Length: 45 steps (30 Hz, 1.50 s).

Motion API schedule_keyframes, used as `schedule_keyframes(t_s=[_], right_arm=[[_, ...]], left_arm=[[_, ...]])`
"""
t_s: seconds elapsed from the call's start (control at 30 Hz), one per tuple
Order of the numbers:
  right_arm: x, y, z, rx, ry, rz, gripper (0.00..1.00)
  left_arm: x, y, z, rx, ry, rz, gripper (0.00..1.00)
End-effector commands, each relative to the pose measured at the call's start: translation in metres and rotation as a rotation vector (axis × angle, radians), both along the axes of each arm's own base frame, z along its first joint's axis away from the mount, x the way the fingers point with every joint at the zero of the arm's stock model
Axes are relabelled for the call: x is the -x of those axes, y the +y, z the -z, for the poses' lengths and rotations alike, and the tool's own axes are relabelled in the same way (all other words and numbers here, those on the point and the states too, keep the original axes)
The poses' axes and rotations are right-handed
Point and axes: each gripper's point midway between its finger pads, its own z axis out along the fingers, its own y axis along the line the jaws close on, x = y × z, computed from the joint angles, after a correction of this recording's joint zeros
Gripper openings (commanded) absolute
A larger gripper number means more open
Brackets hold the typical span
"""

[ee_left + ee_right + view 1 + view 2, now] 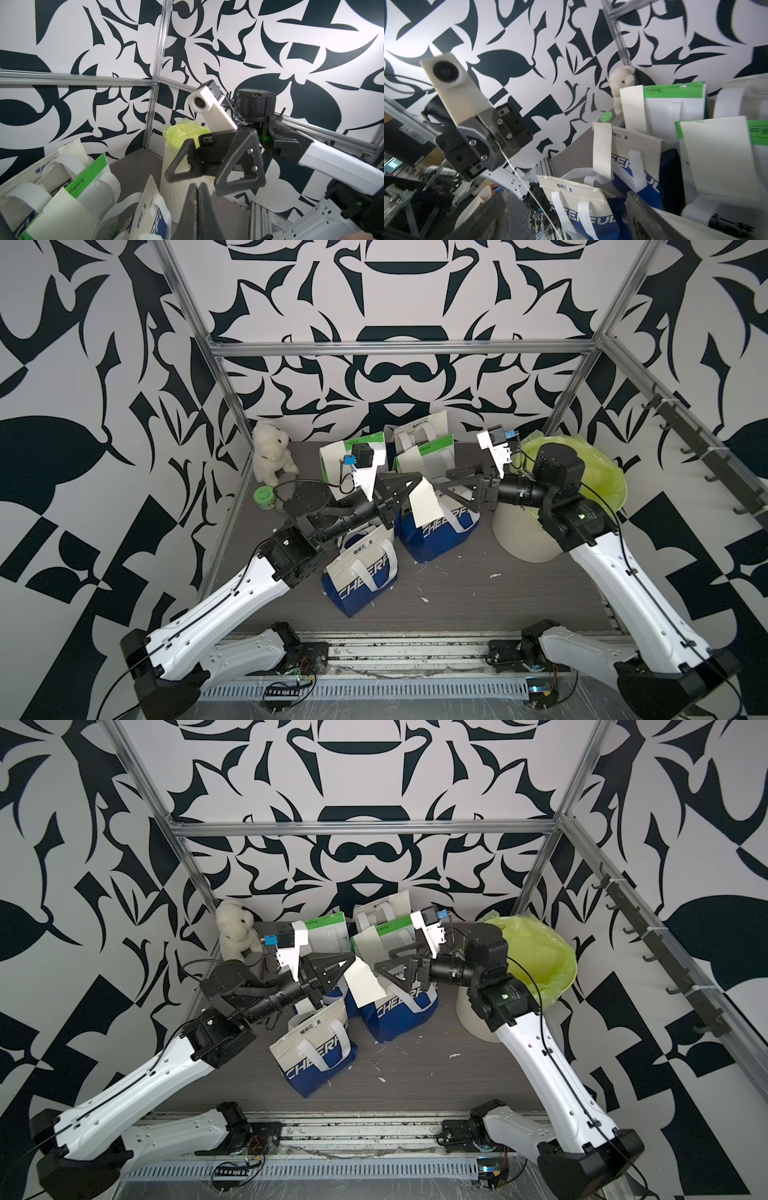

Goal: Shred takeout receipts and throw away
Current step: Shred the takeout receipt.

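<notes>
Found one takeout receipt hanging from the clenched jaws of the left gripper, above a blue-and-white bag; right gripper jaws released just beside it. Risk judged: crooked pinch, receipt pulled free, scraps landing short of the lined bin. Further slips at bag rims; bin contents unseen.

We see a white plush bear in the tabletop's far left corner, with a green-lidded jar beside it. Blue-and-white bags stand mid-table. A cream bin with a yellow-green liner stands near the right edge.
</notes>
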Motion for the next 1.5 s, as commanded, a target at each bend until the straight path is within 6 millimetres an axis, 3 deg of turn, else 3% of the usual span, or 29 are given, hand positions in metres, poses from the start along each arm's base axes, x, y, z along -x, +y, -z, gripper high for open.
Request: schedule_keyframes(t_s=[0.0, 0.17, 0.37, 0.47, 0.57, 0.67, 0.7, 0.77, 0.8, 0.93, 1.13, 1.37, 1.47], right_arm=[[0.006, 0.012, -0.01, -0.034, -0.097, -0.062, 0.91], [0.022, 0.032, -0.008, -0.04, -0.11, -0.148, 0.87], [0.032, 0.041, -0.009, -0.05, -0.088, -0.192, 0.66], [0.034, 0.042, -0.012, -0.06, -0.076, -0.2, 0.44], [0.035, 0.044, -0.016, -0.065, -0.053, -0.21, 0.0], [0.038, 0.044, -0.015, -0.04, -0.024, -0.224, 0.0], [0.038, 0.043, -0.013, -0.021, -0.023, -0.223, 0.0], [0.037, 0.04, -0.006, 0.034, -0.02, -0.196, 0.0], [0.037, 0.038, -0.002, 0.07, -0.023, -0.184, 0.0], [0.042, 0.031, 0.012, 0.192, -0.025, -0.19, 0.0], [0.055, 0.021, 0.024, 0.285, -0.029, -0.221, 0.0], [0.06, 0.014, 0.043, 0.385, 0.018, -0.223, 0.0], [0.063, 0.015, 0.045, 0.399, 0.02, -0.236, 0.0]], left_arm=[[0.015, 0.01, -0.021, 0.099, -0.037, 0.038, 0.0], [0.017, 0.014, -0.023, 0.109, -0.034, 0.032, 0.0], [0.014, 0.017, -0.028, 0.131, -0.038, 0.009, 0.0], [0.013, 0.017, -0.028, 0.134, -0.04, 0.006, 0.0], [0.011, 0.017, -0.025, 0.127, -0.037, -0.002, 0.0], [0.01, 0.02, -0.023, 0.093, -0.051, -0.029, 0.0], [0.009, 0.021, -0.021, 0.07, -0.057, -0.044, 0.07], [0.006, 0.023, -0.014, -0.017, -0.073, -0.08, 0.52], [0.006, 0.024, -0.008, -0.088, -0.086, -0.096, 0.68], [0.005, 0.03, 0.017, -0.386, -0.147, -0.124, 0.88], [0.019, 0.04, 0.065, -0.79, -0.103, 0.07, 0.88], [0.028, 0.02, 0.053, -0.75, -0.089, 0.226, 0.87], [0.016, 0.004, 0.065, -0.766, -0.049, 0.252, 0.87]])
